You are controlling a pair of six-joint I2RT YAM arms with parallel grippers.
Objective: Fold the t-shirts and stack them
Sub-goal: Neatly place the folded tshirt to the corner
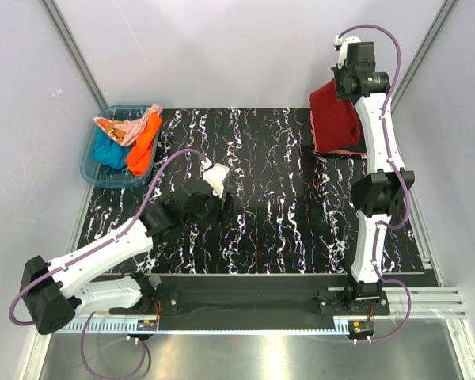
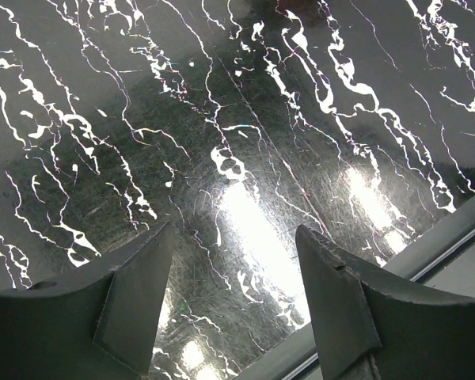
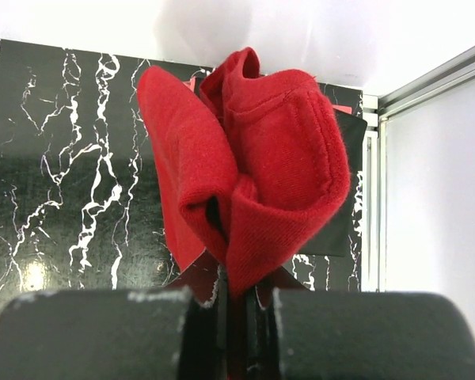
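Note:
A dark red t-shirt (image 1: pixel 332 119) hangs bunched at the far right of the table, with my right gripper (image 1: pixel 340 85) shut on its fold. In the right wrist view the red cloth (image 3: pixel 253 166) rises from between the closed fingers (image 3: pixel 245 297). Beneath it lies a black t-shirt (image 3: pixel 340 229), and a salmon pink edge (image 1: pixel 342 152) peeks out below. Teal (image 1: pixel 107 152), orange (image 1: pixel 145 142) and pale peach (image 1: pixel 120 128) t-shirts are heaped in the tub. My left gripper (image 1: pixel 222 199) hovers open over bare tabletop (image 2: pixel 233 237), holding nothing.
The blue translucent tub (image 1: pixel 91 168) stands at the table's far left corner. The black marbled table (image 1: pixel 261 198) has a metal rail along its near edge (image 2: pixel 427 245). White walls and slanted metal posts (image 1: pixel 423 47) close in the back and sides.

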